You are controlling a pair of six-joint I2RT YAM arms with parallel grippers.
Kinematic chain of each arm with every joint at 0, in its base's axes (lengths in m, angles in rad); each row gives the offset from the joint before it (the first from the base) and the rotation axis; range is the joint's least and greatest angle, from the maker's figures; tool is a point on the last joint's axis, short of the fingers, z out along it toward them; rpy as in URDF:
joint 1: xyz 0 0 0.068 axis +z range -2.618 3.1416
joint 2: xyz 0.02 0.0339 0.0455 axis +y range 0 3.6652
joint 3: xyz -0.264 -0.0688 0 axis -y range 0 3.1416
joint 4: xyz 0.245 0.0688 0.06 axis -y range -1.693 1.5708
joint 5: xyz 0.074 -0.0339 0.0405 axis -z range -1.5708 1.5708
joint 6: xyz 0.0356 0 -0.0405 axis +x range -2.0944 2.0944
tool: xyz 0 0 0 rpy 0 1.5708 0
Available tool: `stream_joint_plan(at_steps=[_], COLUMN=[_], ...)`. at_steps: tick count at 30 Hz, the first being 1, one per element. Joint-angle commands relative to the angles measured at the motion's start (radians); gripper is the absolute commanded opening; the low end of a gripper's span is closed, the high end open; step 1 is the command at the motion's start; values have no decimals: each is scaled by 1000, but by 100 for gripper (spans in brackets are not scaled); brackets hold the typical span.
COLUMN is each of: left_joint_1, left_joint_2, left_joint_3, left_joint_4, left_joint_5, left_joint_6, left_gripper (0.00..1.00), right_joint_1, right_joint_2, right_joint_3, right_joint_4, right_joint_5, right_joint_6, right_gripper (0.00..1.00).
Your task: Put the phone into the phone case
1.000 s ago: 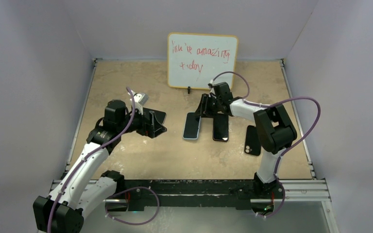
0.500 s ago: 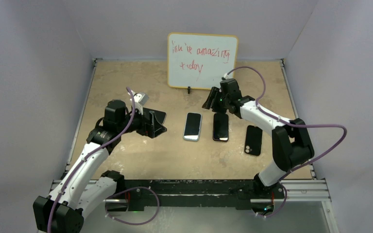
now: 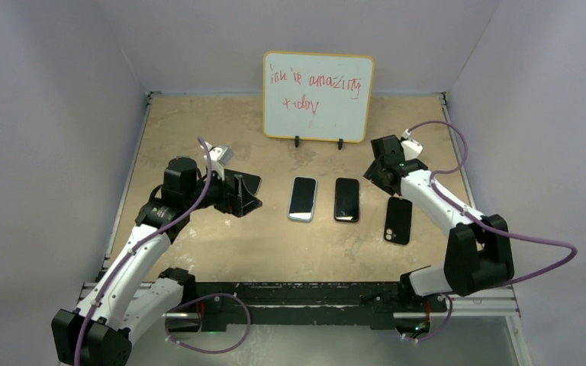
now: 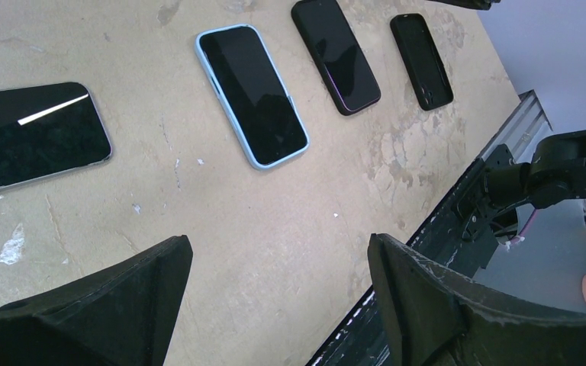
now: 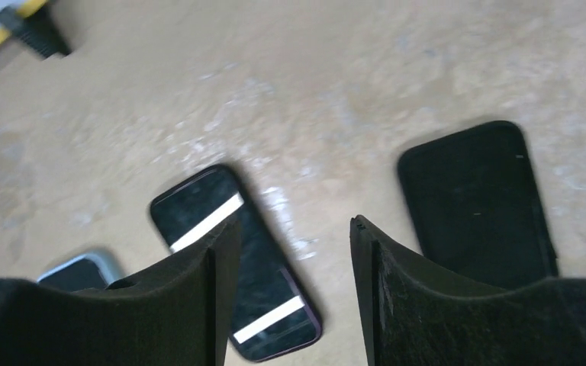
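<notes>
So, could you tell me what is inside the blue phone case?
A black glass screen fills the phone case, only its blue rim showing; its floor is covered. The red-rimmed phone lies outside, beside it.

Blurred, half-hidden phone case [image 5: 82, 268]

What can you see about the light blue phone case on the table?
The light blue phone case is a slim shell with rounded corners, smooth and plastic-looking. Its blue rim frames a glossy black face, maybe a phone inside. It lies flat on the tan table, left of the red-rimmed black phone, apart from it. Only the table touches it.
</notes>
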Motion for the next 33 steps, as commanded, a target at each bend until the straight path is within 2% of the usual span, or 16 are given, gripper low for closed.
stream_joint_plan(at_steps=[1, 8, 18, 25, 30, 33], left_joint_1=[4, 4, 4, 4, 4, 4], left_joint_2=[-17, -20, -22, -21, -19, -24], left_joint_3=[19, 19, 20, 22, 23, 25], left_joint_4=[11, 9, 6, 5, 1, -2], left_joint_5=[7, 5, -6, -11, -24, -31], left_joint_6=[17, 18, 17, 17, 15, 15], left_gripper=[89, 89, 89, 89, 89, 89], right_joint_1=[-57, -132, -164, -164, -164, -163], right_joint_2=[-1, 56, 145, 168, 132, 105], right_joint_3=[-43, -123, -189, -202, -198, -191], right_joint_4=[-58, 9, 121, 143, 171, 176], right_joint_5=[76, 25, -39, -50, -39, -66], right_joint_6=[18, 6, -23, -64, -110, -139], right_gripper=[55, 50, 38, 21, 1, 0])
